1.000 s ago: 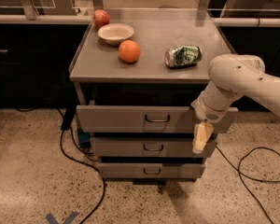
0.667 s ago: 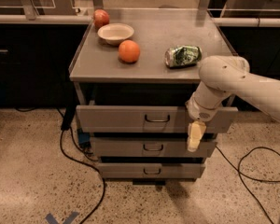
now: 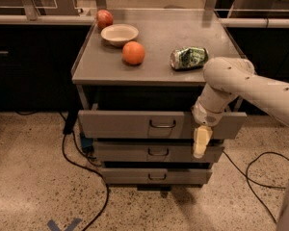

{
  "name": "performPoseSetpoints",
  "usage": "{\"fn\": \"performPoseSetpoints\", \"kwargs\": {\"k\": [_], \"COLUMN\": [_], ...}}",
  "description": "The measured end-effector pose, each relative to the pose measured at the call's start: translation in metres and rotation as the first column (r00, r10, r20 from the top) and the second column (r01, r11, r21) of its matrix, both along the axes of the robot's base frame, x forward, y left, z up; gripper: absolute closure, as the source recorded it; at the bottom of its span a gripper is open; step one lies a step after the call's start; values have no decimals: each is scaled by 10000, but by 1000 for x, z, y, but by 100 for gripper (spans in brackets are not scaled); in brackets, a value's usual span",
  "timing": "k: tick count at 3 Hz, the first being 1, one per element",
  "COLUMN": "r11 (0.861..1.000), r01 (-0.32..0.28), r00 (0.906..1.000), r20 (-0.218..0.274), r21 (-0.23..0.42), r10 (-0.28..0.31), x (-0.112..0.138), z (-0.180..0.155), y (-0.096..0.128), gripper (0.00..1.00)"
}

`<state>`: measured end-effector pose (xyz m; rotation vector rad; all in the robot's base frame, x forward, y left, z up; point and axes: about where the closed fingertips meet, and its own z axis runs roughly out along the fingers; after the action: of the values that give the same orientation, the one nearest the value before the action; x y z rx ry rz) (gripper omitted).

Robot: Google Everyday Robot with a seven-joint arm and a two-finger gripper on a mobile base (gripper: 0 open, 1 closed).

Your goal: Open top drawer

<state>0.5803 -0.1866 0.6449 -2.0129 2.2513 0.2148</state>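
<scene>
The top drawer (image 3: 130,124) is the widest grey metal front, just under the tabletop, with a small dark wire handle (image 3: 162,124) at its centre. Its front stands a little forward of the frame, with a dark gap above it. My gripper (image 3: 201,141), cream coloured, hangs pointing down in front of the drawer's right part, to the right of the handle. Its tip reaches over the drawer's lower edge. It is apart from the handle. My white arm (image 3: 250,83) comes in from the right.
Two narrower grey drawers (image 3: 135,151) (image 3: 130,176) sit below. On the tabletop (image 3: 159,61) are an orange (image 3: 133,53), a white bowl (image 3: 119,33), a red apple (image 3: 104,19) and a crushed green can (image 3: 189,58). Black cables (image 3: 82,165) lie on the floor left and right.
My arm and gripper have moved a little to the left along the top drawer's front, closer to the handle. The drawer has come out slightly.
</scene>
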Motion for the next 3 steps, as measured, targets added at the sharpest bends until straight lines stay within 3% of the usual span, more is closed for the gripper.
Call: {"fn": "performPoseSetpoints", "kwargs": {"k": [1,2,3], "r11": [10000,9993,9993], "r01": [61,381,381], "r00": [9998,9898,9898], "r20": [-169,-1372,-1372], "r21": [28,21,21], "r10": [-60,-375,-375], "x": [-5,-53,-53], "z": [1,15,15], "y": [-1,-6,-6], "gripper": [0,0,0]}}
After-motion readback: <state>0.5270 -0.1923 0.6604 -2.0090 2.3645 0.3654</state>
